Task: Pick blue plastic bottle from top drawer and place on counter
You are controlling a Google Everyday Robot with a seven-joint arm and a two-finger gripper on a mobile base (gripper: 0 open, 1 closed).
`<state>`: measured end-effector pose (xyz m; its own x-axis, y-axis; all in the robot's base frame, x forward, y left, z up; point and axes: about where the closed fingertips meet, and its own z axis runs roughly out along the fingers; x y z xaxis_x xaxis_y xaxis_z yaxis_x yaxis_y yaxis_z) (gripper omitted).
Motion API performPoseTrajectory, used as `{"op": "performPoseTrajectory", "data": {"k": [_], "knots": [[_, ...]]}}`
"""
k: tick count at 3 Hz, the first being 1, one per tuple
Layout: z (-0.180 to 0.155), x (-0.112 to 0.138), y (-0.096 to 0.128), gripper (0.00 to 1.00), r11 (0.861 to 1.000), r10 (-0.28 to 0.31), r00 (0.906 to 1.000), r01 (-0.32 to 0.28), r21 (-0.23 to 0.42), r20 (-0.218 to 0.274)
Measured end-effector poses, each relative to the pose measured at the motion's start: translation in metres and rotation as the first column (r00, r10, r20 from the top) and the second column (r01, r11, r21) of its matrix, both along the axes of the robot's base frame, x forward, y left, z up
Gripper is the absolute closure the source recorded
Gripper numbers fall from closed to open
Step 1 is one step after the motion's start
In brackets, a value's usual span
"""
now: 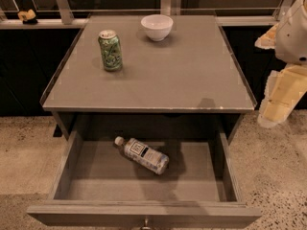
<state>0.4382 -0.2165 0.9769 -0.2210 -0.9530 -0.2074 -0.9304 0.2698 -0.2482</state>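
Note:
The blue plastic bottle (142, 155) lies on its side inside the open top drawer (67, 169), white cap pointing to the back left, label with a dark square facing up. The drawer is pulled out toward me, its knob (145, 223) at the bottom edge. The counter (192, 80) tops the cabinet above the drawer. My gripper (278, 102) hangs at the right edge of the view, beyond the counter's right side, well apart from the bottle and holding nothing that I can see.
A green drink can (110, 50) stands upright on the counter's left. A white bowl (157, 27) sits at the counter's back middle. A rail and dark panels run behind the counter. Speckled floor (278, 176) lies on both sides of the drawer.

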Motion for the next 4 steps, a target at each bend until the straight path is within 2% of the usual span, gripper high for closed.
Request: {"op": "performPoseTrajectory", "data": {"k": [1,2,3,4], "knots": [[0.000,-0.001,0.000,0.00,1.000,-0.001,1.0000,0.001,0.001,0.005],[-0.031,-0.013,-0.016,0.00,1.000,-0.014,0.9992,0.015,0.011,-0.037],[-0.088,-0.029,-0.044,0.00,0.999,-0.015,0.9921,0.022,0.049,-0.125],[-0.142,-0.038,-0.070,0.00,0.991,0.032,0.9768,-0.003,0.137,-0.212]]}}
